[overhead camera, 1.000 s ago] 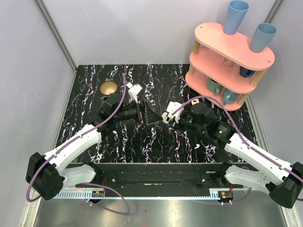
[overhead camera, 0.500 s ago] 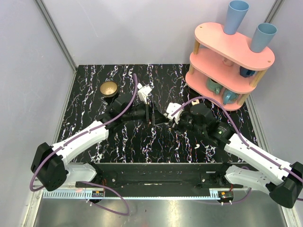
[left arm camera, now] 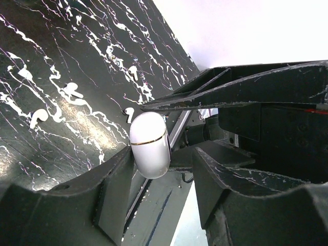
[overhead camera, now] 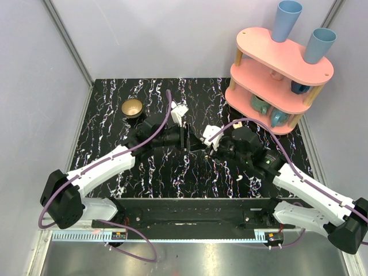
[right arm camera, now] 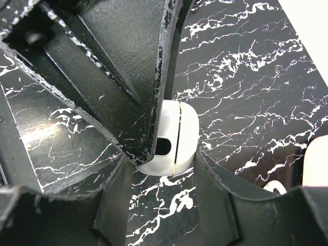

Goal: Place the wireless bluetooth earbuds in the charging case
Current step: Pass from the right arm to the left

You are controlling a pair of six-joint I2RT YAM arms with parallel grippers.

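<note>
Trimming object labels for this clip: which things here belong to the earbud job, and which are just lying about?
Job:
charging case
loose earbuds

Lying about:
brass bowl
pink shelf
blue cups on top of it
mugs inside it

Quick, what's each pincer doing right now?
Left pincer: around the charging case, grip cannot be told.
Right pincer: closed, holding the charging case.

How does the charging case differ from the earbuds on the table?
The charging case is a larger capsule with a gold seam; the earbuds are tiny, with stems. The case sits in the right end effector; the earbuds lie on the tabletop. Both are glossy white.
</note>
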